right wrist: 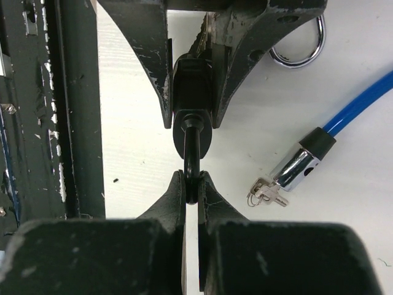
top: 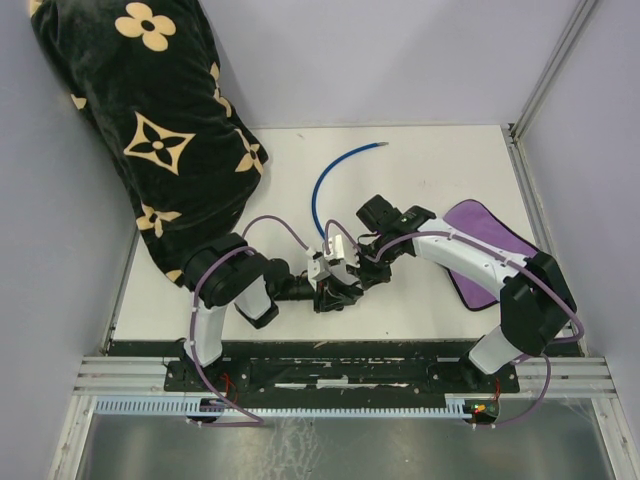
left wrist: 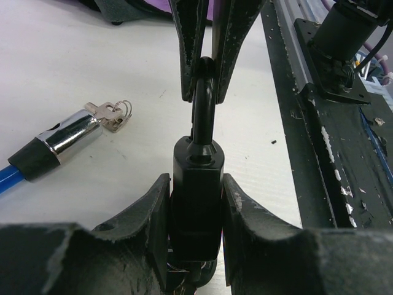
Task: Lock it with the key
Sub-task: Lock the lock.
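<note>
left gripper [left wrist: 195, 206] grasps the black lock body [right wrist: 192, 80] between its jaws, the body's rear end hidden by the fingers. right gripper [right wrist: 191, 187] is clenched on a black tab [left wrist: 204, 117] projecting from the body. whether the tab is the key's head cannot be told. small silver keys [left wrist: 112, 115] lie touching the chrome cable end [left wrist: 67, 135], to one side of both jaws. a metal ring [right wrist: 298, 64] is partly cut off behind the left fingers.

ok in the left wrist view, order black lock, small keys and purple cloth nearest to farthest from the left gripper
1. black lock, clamped in the left gripper
2. small keys, left of frame by the chrome cable end
3. purple cloth, far back at the top edge
</note>
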